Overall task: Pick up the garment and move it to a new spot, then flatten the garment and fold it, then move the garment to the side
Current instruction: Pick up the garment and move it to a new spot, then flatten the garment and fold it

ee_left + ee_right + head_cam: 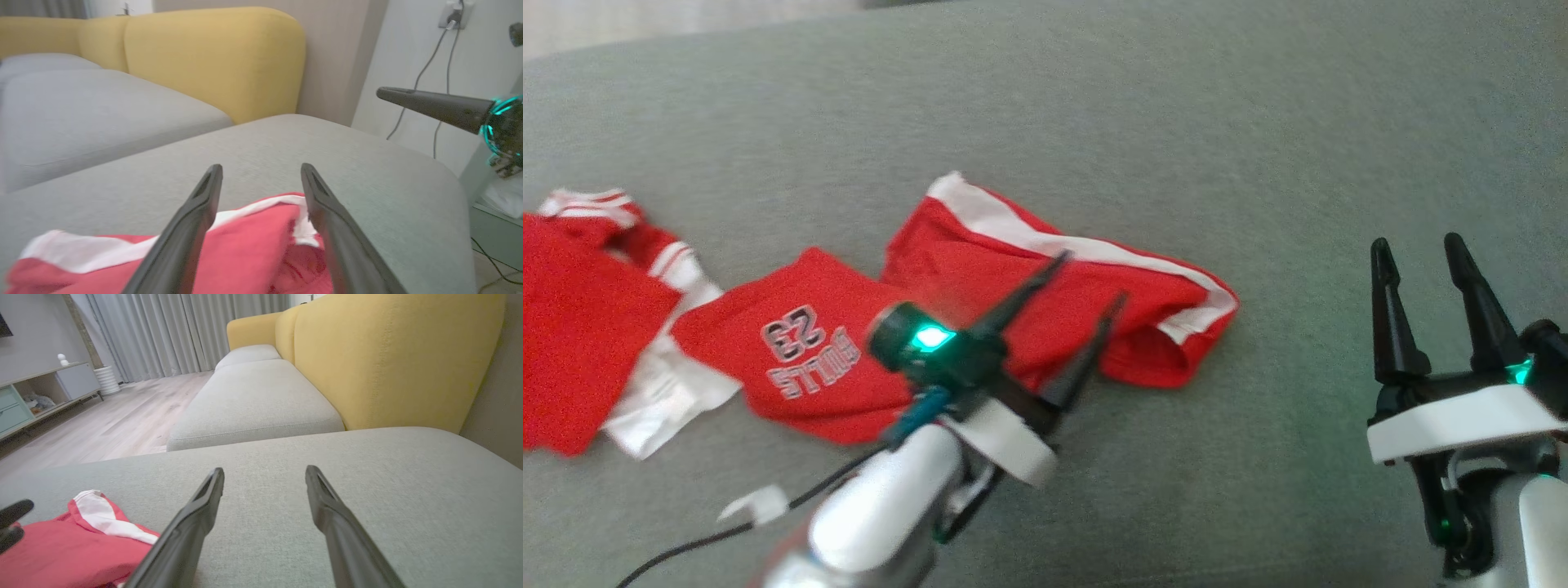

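The garment (980,269) is a pair of red shorts with a white side stripe and a "BULLS 23" print. It lies crumpled on the grey sofa cushion (1217,122), left of centre. My left gripper (1094,278) hovers just over its right half, open, with nothing between the fingers. In the left wrist view the red cloth (253,245) lies under and between the spread fingers of the left gripper (261,167). My right gripper (1416,242) stands open over bare cushion well to the right of the garment. The right wrist view has the garment (69,547) at lower left of the right gripper (264,469).
Another red garment with striped trim (580,327) lies at the far left, with white cloth (662,400) beside it. A yellow backrest (212,57) rises behind the cushion. The cushion's right edge drops to a wall with hanging cords (441,61). A black cable (686,547) trails from the left arm.
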Motion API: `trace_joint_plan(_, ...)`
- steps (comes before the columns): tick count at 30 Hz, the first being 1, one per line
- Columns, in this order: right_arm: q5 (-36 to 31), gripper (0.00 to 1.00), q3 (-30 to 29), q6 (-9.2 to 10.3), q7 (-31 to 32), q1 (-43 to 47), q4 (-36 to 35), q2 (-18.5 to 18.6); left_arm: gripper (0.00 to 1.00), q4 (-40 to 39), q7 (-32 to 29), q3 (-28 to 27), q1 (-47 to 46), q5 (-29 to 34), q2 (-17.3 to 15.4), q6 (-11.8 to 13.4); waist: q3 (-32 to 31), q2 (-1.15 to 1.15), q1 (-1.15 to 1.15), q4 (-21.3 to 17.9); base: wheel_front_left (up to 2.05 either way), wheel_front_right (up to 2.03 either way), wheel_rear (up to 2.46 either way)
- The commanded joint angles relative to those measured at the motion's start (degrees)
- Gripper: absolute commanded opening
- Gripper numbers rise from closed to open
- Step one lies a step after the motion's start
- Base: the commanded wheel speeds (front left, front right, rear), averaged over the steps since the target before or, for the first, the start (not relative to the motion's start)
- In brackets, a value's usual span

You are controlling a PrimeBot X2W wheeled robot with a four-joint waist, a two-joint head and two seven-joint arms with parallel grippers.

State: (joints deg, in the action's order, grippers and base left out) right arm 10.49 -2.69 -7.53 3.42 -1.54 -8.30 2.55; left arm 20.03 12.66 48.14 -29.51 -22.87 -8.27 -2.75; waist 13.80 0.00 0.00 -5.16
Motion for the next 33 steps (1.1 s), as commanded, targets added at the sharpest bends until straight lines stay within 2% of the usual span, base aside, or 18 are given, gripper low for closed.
trace_joint_plan(1, -0.41, 1.0, 0.81, 0.04, 0.3, 0.06, -2.32, 0.33, 1.0, -3.32, 1.21, -3.87, -0.02, 0.42, -1.78, 1.66, -2.95, 0.0, 0.0, 4.14, 0.0, 0.0, 0.0)
trace_joint_plan(5, -0.78, 1.0, 0.55, 0.04, 1.28, 0.7, -3.19, 0.33, 1.0, -7.96, 2.23, -9.85, 2.19, 0.94, -4.89, 5.33, -3.9, 0.0, 0.0, 7.29, 0.0, 0.0, 0.0)
trace_joint_plan(6, -0.78, 1.0, 0.55, 0.04, 1.28, 0.7, -3.19, 0.33, 1.0, -7.96, 2.23, -9.85, 2.19, 0.94, -4.89, 5.33, -3.9, 0.0, 0.0, 7.29, 0.0, 0.0, 0.0)
trace_joint_plan(12, -1.35, 1.0, 0.34, 0.04, 2.33, 1.29, -4.4, 0.33, 1.0, -12.92, 2.31, -20.77, 7.06, 1.09, -8.02, 8.05, -4.3, 0.0, 0.0, 10.09, 0.0, 0.0, 0.0)
trace_joint_plan(15, -1.47, 1.0, 0.35, 0.04, 2.66, 1.59, -4.76, 0.33, 1.0, -13.16, 2.32, -25.66, 9.92, 0.78, -9.23, 8.58, -4.49, 0.0, 0.0, 10.48, 0.0, 0.0, 0.0)
trace_joint_plan(20, -1.54, 1.0, 0.45, 0.04, 3.12, 2.71, -5.11, 0.33, 1.0, -11.97, 2.33, -31.55, 14.3, -0.58, -10.42, 7.72, -5.31, 0.0, 0.0, 10.18, 0.0, 0.0, 0.0)
trace_joint_plan(26, -1.04, 1.0, 0.54, 0.04, 3.58, 5.34, -4.87, 0.32, 1.0, -8.88, 2.33, -32.91, 19.24, -1.94, -11.04, 6.44, -8.21, 0.0, 0.0, 9.03, 0.0, 0.0, 0.0)
trace_joint_plan(33, -0.05, 1.0, 0.71, 0.04, 3.95, 8.89, -5.36, 0.32, 1.0, -8.04, 0.52, -31.28, 22.4, -1.75, -10.89, 7.24, -11.13, 0.0, 0.0, 8.14, 0.0, 0.0, 0.0)
